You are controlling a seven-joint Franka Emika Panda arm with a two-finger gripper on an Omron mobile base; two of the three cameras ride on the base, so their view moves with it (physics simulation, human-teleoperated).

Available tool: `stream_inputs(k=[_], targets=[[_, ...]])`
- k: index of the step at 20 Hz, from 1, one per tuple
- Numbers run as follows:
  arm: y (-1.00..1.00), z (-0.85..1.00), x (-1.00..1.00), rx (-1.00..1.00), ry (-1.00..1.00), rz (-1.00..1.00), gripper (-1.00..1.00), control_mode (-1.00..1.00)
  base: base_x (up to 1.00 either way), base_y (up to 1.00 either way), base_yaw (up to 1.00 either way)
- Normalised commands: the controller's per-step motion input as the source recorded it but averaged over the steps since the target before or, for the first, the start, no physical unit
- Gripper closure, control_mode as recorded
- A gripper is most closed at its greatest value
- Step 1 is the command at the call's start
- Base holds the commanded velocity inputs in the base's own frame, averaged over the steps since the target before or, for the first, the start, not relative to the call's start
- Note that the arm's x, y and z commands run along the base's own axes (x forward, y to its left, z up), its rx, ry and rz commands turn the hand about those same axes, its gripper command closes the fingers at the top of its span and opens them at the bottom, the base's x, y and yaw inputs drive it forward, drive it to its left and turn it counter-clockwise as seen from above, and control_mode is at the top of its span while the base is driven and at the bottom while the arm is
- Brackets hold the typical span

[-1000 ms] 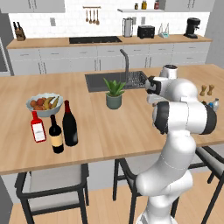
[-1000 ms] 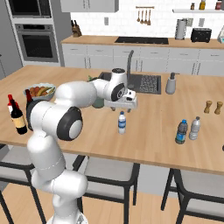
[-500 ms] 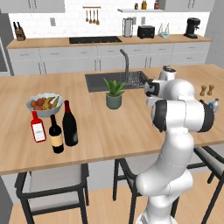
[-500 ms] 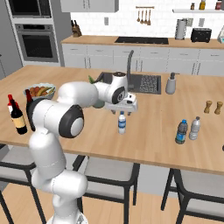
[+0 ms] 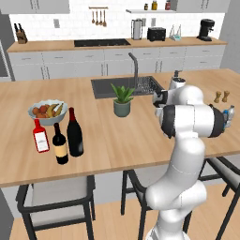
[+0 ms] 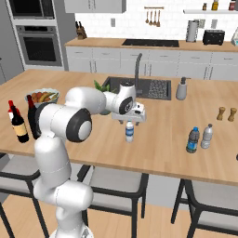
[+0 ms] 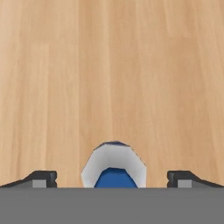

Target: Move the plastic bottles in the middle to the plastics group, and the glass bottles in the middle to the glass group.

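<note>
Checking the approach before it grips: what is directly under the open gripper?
A small water bottle stands upright under the gripper, between its open fingers. Its base is hidden in the hand view.

Small clear plastic water bottle, blue label (image 6: 129,132): upright, mid-bench. Tall near-black glass wine bottle, red neck top (image 5: 74,133): upright beside red bottle (image 5: 41,137) and shorter dark bottle (image 5: 59,144).

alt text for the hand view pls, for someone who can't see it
Looking straight down from the hand at a small clear water bottle with a blue label, standing on a light wooden counter. The open gripper is centred over it, one dark fingertip on each side, both clear of the bottle.
</note>
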Motion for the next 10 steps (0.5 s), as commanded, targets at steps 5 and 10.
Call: stream_inputs(k=[5,10], targets=[[0.00,-0.01,0.00,0.01,0.00,0.00,-1.00,-1.00,0.00,0.00,0.00],[0.00,-0.01,0.00,0.00,0.00,0.00,1.00,-1.00,0.00,0.00,0.00]])
